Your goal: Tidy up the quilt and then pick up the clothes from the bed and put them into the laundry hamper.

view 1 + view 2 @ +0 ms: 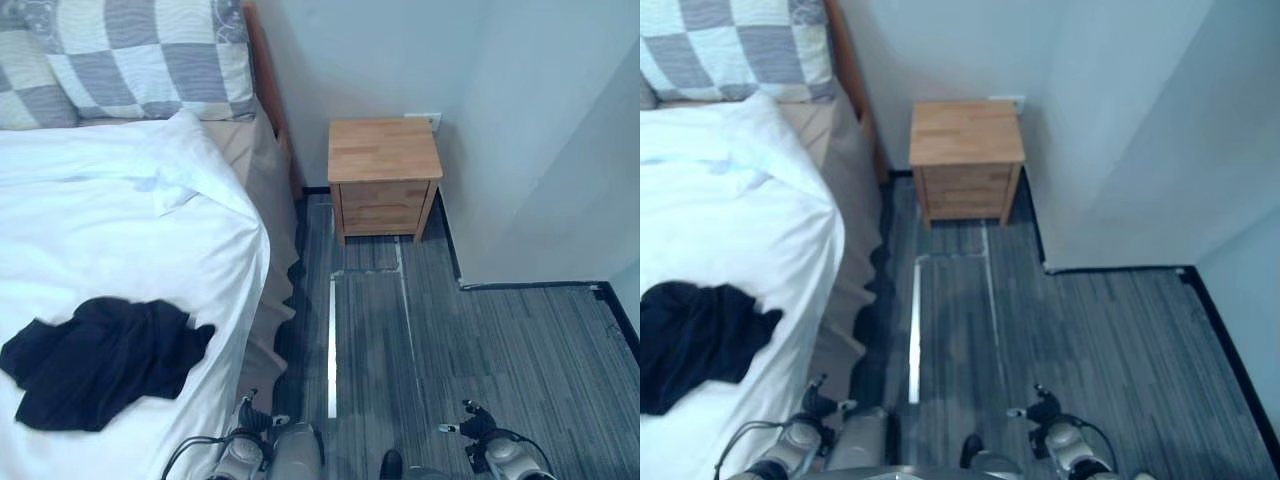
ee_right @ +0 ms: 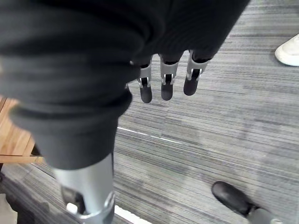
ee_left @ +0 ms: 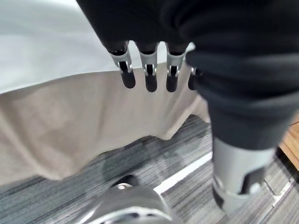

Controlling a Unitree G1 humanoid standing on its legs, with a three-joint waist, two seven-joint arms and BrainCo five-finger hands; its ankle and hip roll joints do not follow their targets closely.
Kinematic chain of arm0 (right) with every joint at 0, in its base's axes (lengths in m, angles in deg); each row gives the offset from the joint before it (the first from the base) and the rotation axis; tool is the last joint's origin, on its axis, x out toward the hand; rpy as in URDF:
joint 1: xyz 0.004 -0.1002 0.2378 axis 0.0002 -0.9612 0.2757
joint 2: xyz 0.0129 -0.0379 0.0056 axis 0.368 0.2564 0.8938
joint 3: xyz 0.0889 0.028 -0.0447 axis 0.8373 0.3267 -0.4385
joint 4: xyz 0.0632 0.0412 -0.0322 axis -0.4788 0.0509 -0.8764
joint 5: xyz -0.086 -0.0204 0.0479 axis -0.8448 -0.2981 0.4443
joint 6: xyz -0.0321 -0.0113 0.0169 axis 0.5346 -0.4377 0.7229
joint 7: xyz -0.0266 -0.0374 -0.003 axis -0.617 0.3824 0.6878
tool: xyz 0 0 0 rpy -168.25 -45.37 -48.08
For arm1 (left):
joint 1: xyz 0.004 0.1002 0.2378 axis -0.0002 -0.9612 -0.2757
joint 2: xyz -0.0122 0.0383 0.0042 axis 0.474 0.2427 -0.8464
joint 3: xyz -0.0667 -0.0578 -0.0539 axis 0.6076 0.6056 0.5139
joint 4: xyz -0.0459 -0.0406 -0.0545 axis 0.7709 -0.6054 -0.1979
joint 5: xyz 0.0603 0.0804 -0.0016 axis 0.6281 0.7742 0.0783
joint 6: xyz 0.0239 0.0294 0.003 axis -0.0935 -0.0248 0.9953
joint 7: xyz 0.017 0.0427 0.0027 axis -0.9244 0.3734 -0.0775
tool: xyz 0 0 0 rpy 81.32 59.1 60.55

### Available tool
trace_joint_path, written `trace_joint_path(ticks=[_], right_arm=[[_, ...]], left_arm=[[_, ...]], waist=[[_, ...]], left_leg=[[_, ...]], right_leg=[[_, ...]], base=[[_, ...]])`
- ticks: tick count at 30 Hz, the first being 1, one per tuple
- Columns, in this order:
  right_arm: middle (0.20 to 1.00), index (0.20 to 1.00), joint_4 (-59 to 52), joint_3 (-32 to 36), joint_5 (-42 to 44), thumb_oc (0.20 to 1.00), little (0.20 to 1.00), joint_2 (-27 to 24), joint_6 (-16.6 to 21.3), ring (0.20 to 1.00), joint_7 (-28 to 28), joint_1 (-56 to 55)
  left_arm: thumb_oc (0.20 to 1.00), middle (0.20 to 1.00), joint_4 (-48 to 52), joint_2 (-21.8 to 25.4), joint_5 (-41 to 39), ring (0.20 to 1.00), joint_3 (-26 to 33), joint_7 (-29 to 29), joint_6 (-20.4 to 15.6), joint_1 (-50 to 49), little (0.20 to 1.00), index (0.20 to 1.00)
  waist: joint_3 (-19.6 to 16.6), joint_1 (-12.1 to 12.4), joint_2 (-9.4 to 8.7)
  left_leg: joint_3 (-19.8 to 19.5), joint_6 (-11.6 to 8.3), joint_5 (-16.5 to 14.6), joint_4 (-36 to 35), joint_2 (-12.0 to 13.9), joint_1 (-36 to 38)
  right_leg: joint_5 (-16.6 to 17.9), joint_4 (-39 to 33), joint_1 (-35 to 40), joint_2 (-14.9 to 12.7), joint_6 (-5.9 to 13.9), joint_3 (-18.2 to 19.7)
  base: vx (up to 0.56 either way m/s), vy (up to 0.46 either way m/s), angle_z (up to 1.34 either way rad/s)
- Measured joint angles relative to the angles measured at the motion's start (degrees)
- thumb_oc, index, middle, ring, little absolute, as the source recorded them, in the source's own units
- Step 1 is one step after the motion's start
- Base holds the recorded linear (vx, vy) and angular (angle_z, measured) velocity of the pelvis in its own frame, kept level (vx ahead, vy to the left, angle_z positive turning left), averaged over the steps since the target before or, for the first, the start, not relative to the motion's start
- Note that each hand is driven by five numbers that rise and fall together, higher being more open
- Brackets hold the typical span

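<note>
dark clothes (image 1: 100,360) heaped on white quilt (image 1: 120,230) near bed (image 1: 262,300) edge, within reach for pickup. left hand (image 3: 147,70) beside bed skirt, right hand (image 2: 166,79) over floor away from bed; both relaxed, empty. quilt corner rumpled, untidied.

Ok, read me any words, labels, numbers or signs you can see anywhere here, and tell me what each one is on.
There is no readable text.
The dark clothes on the white quilt, the checked pillows and the wooden nightstand carry no visible print.
The wall socket behind the nightstand is too small to show any marking.
</note>
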Motion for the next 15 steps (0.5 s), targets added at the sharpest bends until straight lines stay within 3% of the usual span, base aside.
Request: trace_joint_path(ticks=[1, 2, 3, 5, 6, 7, 8, 9, 10, 11, 12, 15], right_arm=[[1.000, 1.000, 0.0, 0.1, 0.0, 1.000, 1.000, -0.2, 0.0, 1.000, 0.0, -0.8], [1.000, 1.000, 0.0, 0.1, 0.0, 1.000, 1.000, 0.0, 0.0, 1.000, 0.0, -2.0], [1.000, 1.000, 0.2, 0.0, 0.0, 1.000, 1.000, 1.0, 0.0, 1.000, 0.0, -2.8], [1.000, 1.000, 0.4, 0.3, -0.1, 1.000, 1.000, 2.2, 0.0, 1.000, -0.2, -3.6], [1.000, 1.000, 1.1, 0.1, -0.2, 1.000, 1.000, 2.4, 0.0, 1.000, -0.2, -3.3], [1.000, 1.000, 0.5, 0.1, -0.2, 1.000, 1.000, 2.3, 0.1, 1.000, -0.2, -3.6], [1.000, 1.000, -0.9, 0.2, -0.1, 1.000, 1.000, 2.3, 0.0, 1.000, -0.3, -5.0], [1.000, 1.000, -2.0, 0.6, -0.1, 1.000, 1.000, 2.2, 0.1, 1.000, -0.2, -5.5], [1.000, 1.000, -3.7, 0.6, 0.0, 1.000, 1.000, 2.3, 0.1, 1.000, -0.3, -4.3], [1.000, 1.000, -4.8, 1.2, 0.2, 1.000, 1.000, 1.1, -0.4, 1.000, -0.9, -4.0], [1.000, 1.000, -5.6, 1.1, 0.2, 1.000, 1.000, 0.5, -0.1, 1.000, -1.2, -3.7], [1.000, 1.000, -17.2, 0.5, 0.7, 1.000, 1.000, -1.0, -0.8, 1.000, -1.4, -3.5]], left_arm=[[1.000, 1.000, 0.1, -0.4, 0.2, 1.000, 0.0, 0.1, -0.1, 0.2, 1.000, 1.000], [1.000, 1.000, 0.1, 0.0, 0.2, 1.000, 0.2, 0.1, -0.1, -0.3, 1.000, 1.000], [1.000, 1.000, 0.1, 1.0, 0.2, 1.000, 0.3, 0.1, 0.1, -0.2, 1.000, 1.000], [1.000, 1.000, -0.4, 2.4, 0.2, 1.000, 1.9, 0.3, 0.0, 1.1, 1.000, 1.000], [1.000, 1.000, -2.8, 1.7, 0.2, 1.000, 2.1, 1.0, 0.4, 1.2, 1.000, 1.000], [1.000, 1.000, -2.9, 1.0, 0.2, 1.000, 1.6, 1.2, 0.5, 0.7, 1.000, 1.000], [1.000, 1.000, -2.6, 0.5, 0.2, 1.000, 0.6, 1.2, 0.4, 1.2, 1.000, 1.000], [1.000, 1.000, -2.7, -0.1, 0.2, 1.000, 1.2, 1.3, 0.3, 1.7, 1.000, 1.000], [1.000, 1.000, -2.7, -0.2, 0.2, 1.000, -0.7, 1.4, 0.9, 1.9, 1.000, 1.000], [1.000, 1.000, -2.7, -0.6, 0.2, 1.000, -1.9, 1.6, 1.0, 1.5, 1.000, 1.000], [1.000, 1.000, -2.3, -0.7, 0.2, 1.000, -2.0, 1.6, 1.0, 1.1, 1.000, 1.000], [1.000, 1.000, -0.2, -0.8, 0.2, 1.000, -2.2, 1.9, 0.3, -0.6, 1.000, 1.000]], waist=[[0.1, 0.2, 0.24], [-0.1, 0.9, -0.22], [-0.5, 0.7, -2.14], [-1.0, 0.3, -5.02], [-0.8, 0.3, -4.39], [-0.8, 0.0, -3.24], [-0.7, -0.3, -3.31], [-0.1, 0.1, -2.76], [0.8, -0.7, -1.44], [0.9, -2.1, -0.01], [1.0, -2.9, 0.47], [1.0, -3.1, 0.13]], left_leg=[[3.1, 1.35, 1.8, -2.1, 0.3, -0.7], [6.8, 4.83, 4.4, -1.0, 0.0, -0.7], [7.8, 9.11, 4.9, 1.0, -1.7, -0.5], [7.7, 9.85, 0.4, 0.6, -4.6, 2.3], [6.3, 10.32, -1.3, -0.9, -5.0, 7.5], [6.1, 10.04, -1.7, -2.1, -4.2, 10.0], [4.8, 10.96, -2.6, -2.4, -4.6, 11.9], [2.6, 11.57, -5.8, -2.1, -4.8, 13.0], [0.1, 12.57, -6.4, -2.6, -4.7, 14.4], [-1.9, 12.54, -6.4, -4.6, -4.4, 16.4], [-1.8, 12.82, -6.1, -5.7, -4.3, 17.7], [-9.2, 10.35, -8.9, -7.2, -5.6, 21.1]], right_leg=[[-0.9, 0.2, 1.7, 0.2, 0.89, -0.4], [-3.0, 0.2, 4.8, -0.4, 2.36, -1.6], [-4.0, 0.4, 6.6, -1.6, 3.38, -1.6], [-1.8, 7.1, 5.7, -4.3, 3.99, -2.5], [0.0, 25.6, 0.6, -6.5, 5.92, -2.1], [5.7, 40.7, -5.5, -8.3, 10.49, -0.9], [6.2, 51.1, -11.3, -9.3, 11.14, 1.7], [6.1, 57.6, -16.9, -8.9, 11.17, 5.1], [5.1, 62.3, -22.4, -8.6, 9.36, 5.2], [3.2, 60.6, -25.7, -8.4, 6.71, 4.3], [2.5, 56.9, -27.3, -8.4, 6.48, 3.4], [2.4, 28.6, -29.6, -7.2, 6.84, 5.2]], base=[[0.53, 0.087, -0.09], [0.58, 0.075, -0.09], [0.56, 0.093, 0.21], [0.44, 0.133, 0.33], [0.49, 0.200, 0.20], [0.54, 0.185, 0.36], [0.58, 0.125, 0.37], [0.32, 0.020, 0.52], [0.33, -0.049, 0.68], [0.35, -0.092, 0.97], [0.75, -0.252, 1.19], [0.66, -0.255, 1.31]])
